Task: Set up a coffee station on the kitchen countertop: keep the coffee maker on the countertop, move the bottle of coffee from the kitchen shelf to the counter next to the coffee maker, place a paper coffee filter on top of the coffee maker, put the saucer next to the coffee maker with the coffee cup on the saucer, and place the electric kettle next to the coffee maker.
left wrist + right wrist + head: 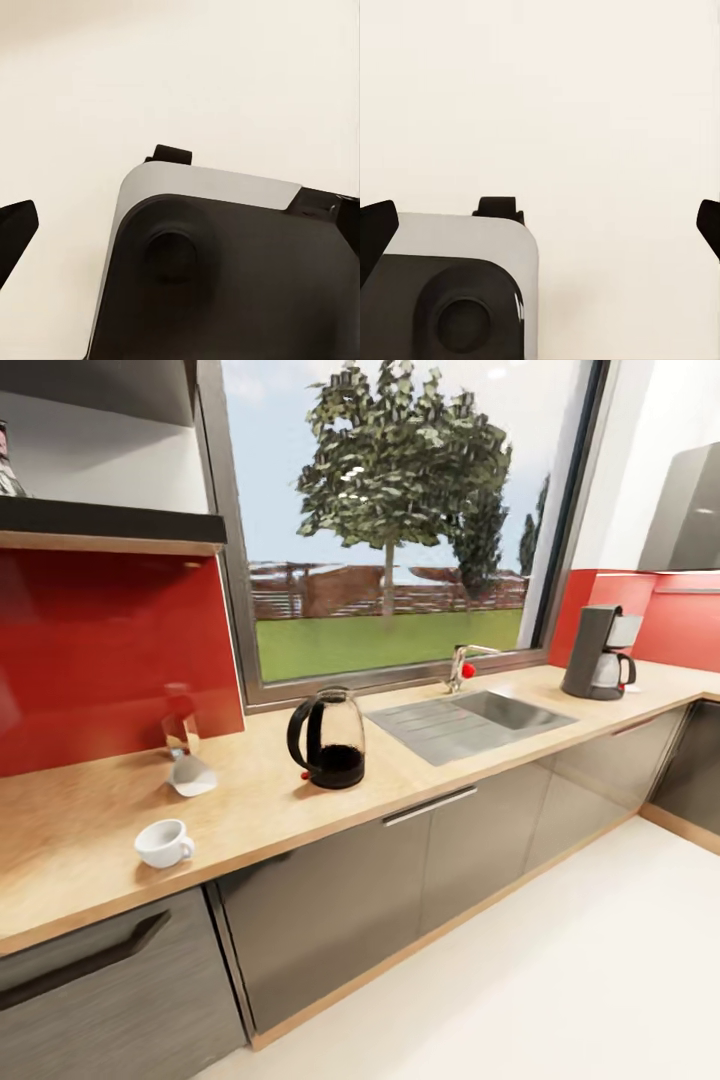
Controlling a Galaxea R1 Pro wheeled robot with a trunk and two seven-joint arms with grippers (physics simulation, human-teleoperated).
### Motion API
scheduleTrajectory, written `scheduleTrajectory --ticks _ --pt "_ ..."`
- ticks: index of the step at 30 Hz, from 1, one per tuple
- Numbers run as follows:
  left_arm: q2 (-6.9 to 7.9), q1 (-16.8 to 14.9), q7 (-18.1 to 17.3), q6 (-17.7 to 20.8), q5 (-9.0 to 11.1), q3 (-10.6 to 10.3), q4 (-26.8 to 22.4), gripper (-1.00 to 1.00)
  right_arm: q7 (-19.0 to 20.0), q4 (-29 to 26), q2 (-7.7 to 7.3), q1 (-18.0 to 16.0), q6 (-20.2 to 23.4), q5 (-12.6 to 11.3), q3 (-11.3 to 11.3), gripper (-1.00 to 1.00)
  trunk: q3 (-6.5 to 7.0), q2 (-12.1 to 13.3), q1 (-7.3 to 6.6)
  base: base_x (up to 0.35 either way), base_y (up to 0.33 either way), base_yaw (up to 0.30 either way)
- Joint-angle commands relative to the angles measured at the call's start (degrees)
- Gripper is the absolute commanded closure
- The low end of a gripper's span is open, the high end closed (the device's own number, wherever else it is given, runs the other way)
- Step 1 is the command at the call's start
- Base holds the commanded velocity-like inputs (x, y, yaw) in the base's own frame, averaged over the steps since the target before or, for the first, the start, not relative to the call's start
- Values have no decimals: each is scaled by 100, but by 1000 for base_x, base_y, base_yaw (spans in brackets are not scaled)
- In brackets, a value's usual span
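Note:
On the kitchen countertop (90, 830) the electric kettle (328, 740) stands upright left of the sink. The coffee cup (165, 843) sits near the front edge at the left, and the paper coffee filter (192, 775) lies behind it by the red backsplash. The coffee maker (600, 652) stands far right in the corner, with a small flat white thing, perhaps the saucer (632, 687), at its base. The bottle of coffee is out of view. My left gripper (180, 217) and right gripper (540, 225) hang open over the pale floor, holding nothing.
A steel sink (470, 722) with a tap (460, 668) lies between kettle and coffee maker. A dark shelf (110, 525) hangs above the left counter, with an unidentifiable thing (8, 465) cut off at its edge. Pale floor (560, 970) spreads before the grey cabinets. The robot's base (225, 277) shows below both wrists.

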Motion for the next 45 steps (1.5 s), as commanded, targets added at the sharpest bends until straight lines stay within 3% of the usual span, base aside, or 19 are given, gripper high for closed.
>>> scheduleTrajectory --ticks 1,28,45 --pt "-4 3 -1 -5 2 17 -11 -100 0 6 0 -3 -18 2 3 -100 -5 -2 2 200 -242 6" --pt "-4 3 -1 -13 2 20 -11 -100 -9 5 1 -3 -24 5 6 -100 -5 -2 2 33 -39 225" --pt "-6 3 -1 -14 2 12 -11 -100 -1 5 1 -3 -22 3 6 -100 -6 -2 2 0 -152 131"
